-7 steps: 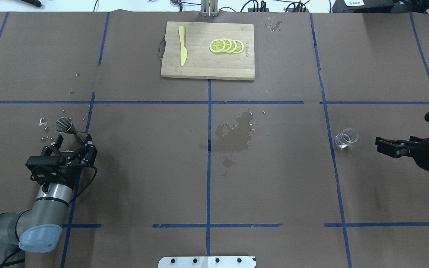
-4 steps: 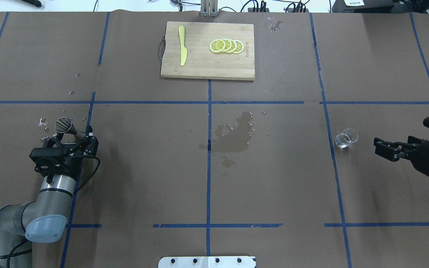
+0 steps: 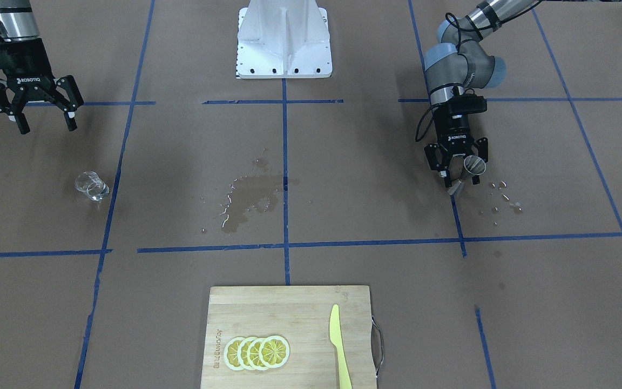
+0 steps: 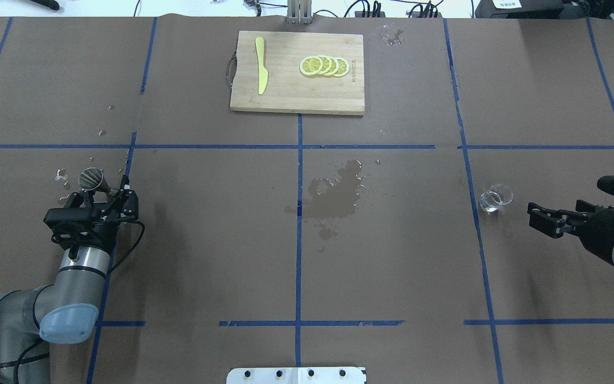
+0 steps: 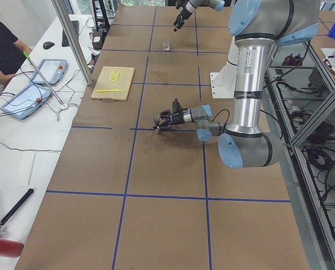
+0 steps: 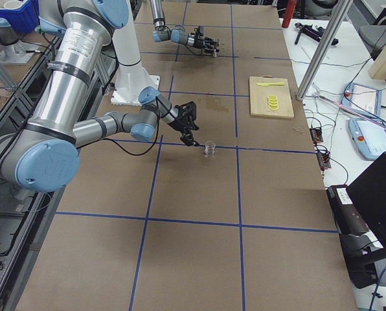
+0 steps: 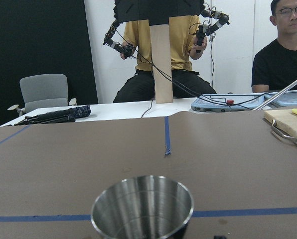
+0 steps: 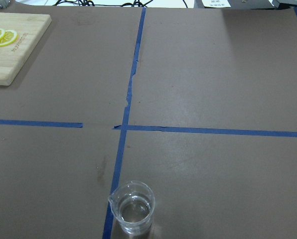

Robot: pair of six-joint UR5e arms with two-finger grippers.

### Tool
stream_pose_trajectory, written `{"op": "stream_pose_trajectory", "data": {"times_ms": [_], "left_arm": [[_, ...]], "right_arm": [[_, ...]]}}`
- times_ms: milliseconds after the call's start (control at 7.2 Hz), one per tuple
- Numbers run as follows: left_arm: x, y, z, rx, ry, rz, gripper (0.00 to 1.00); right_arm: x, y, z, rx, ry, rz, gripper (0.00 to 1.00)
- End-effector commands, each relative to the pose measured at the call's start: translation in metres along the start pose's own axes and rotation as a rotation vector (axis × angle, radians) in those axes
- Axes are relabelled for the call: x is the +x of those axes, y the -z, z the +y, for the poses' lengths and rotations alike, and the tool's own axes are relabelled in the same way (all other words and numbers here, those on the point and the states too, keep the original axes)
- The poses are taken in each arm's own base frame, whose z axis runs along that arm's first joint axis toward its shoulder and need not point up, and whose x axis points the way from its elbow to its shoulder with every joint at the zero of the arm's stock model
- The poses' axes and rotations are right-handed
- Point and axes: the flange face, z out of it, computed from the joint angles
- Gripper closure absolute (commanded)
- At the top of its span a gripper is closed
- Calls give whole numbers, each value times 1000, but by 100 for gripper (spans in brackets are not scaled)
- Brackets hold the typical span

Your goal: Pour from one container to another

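A metal measuring cup [image 4: 91, 179] stands at the table's left among water drops; it also shows in the front view [image 3: 473, 165] and fills the bottom of the left wrist view [image 7: 142, 208]. My left gripper [image 4: 102, 192] is open, its fingers on either side of the cup's lower part [image 3: 460, 175]. A small clear glass beaker [image 4: 495, 196] holding some water stands at the right, low in the right wrist view [image 8: 132, 207]. My right gripper [image 4: 532, 216] is open just behind the beaker, apart from it [image 3: 46, 128].
A wooden cutting board [image 4: 339, 98] with lemon slices [image 4: 324, 65] and a yellow knife [image 4: 261, 65] lies at the far middle. A wet spill [image 4: 336, 192] darkens the paper at the centre. Operators sit beyond the far edge.
My left gripper has slid forward, so its open fingers now flank the metal cup's lower part. The right gripper has crept a little closer to the beaker.
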Motion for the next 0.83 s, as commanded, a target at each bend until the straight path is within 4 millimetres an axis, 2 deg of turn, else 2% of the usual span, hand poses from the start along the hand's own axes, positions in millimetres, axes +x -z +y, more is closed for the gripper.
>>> {"op": "stream_pose_trajectory", "data": {"times_ms": [0, 556, 695], "left_arm": [[0, 0, 0, -1, 2, 1, 38], [-7, -3, 8, -3, -16, -8, 41], [-7, -4, 9, -3, -18, -9, 45]], "right_arm": [[-1, -1, 1, -1, 1, -1, 0], [-2, -1, 2, -2, 3, -2, 0], [-2, -1, 2, -1, 4, -4, 0]]}}
